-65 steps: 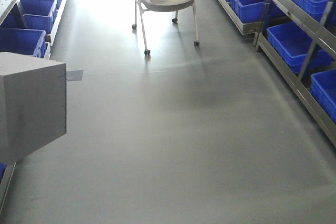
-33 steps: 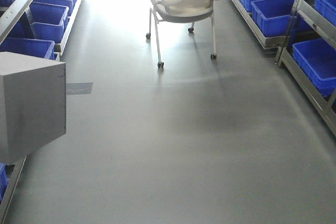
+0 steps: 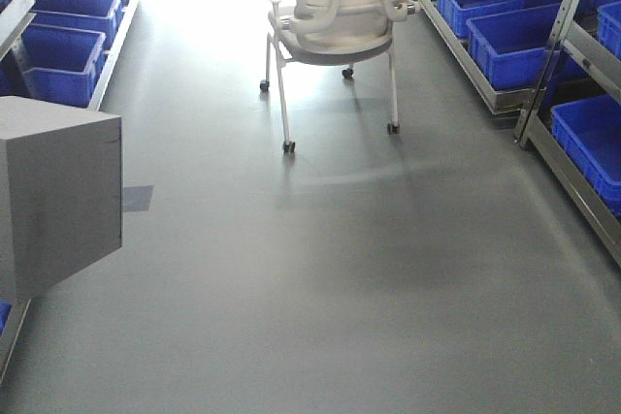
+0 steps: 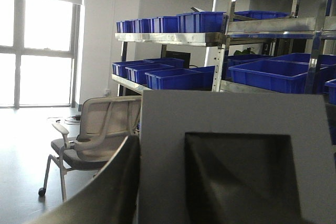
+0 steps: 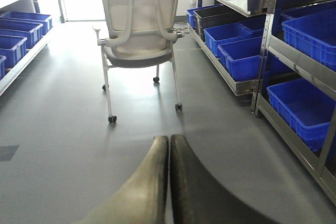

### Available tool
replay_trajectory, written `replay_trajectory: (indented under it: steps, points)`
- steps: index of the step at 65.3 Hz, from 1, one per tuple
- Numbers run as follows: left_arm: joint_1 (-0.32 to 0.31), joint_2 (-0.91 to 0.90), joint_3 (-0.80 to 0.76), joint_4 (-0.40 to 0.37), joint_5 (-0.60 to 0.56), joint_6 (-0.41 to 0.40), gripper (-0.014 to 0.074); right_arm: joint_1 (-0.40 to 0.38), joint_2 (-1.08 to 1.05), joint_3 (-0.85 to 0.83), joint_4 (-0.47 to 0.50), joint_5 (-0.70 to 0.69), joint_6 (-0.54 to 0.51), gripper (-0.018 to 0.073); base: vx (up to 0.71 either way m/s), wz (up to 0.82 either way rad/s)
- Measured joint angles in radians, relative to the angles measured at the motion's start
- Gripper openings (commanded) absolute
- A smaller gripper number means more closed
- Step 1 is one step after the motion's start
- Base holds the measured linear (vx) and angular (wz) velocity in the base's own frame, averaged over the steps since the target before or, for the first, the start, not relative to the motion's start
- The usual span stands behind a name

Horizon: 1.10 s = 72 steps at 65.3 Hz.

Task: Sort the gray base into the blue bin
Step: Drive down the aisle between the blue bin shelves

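Observation:
The gray base [image 3: 58, 201] hangs at the left edge of the front view, lifted off the floor. In the left wrist view the gray base [image 4: 236, 129] fills the lower right, its square dark recess facing the camera. My left gripper [image 4: 160, 150] is shut on it: one finger [image 4: 123, 171] presses on the block's left side, the other is hidden. My right gripper [image 5: 169, 139] is shut with nothing in it, above bare floor. A blue bin [image 3: 514, 41] and others like it line the right shelves, and a blue bin [image 3: 63, 50] sits on the left rack.
A white mesh chair on castors [image 3: 335, 16] stands in the middle of the aisle ahead. Steel racks with blue bins run along both sides, with a rack post [image 3: 548, 55] at the right. A dark patch [image 3: 136, 198] marks the gray floor.
The view has advanced down the aisle: the chair and the floor patch sit lower and nearer, and the racks slid past. The gray base keeps its place in the left gripper.

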Motion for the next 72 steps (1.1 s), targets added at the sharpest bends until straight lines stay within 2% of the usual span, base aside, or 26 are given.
replay_trajectory:
  steps: [36,72]
  points:
    - [0.0,0.0,0.0,0.0,0.0,0.0,0.002,0.0,0.0,0.0,0.0,0.0,0.0,-0.0005,0.38,-0.11]
    - [0.0,0.0,0.0,0.0,0.0,0.0,0.002,0.0,0.0,0.0,0.0,0.0,0.0,-0.0005,0.36,0.03]
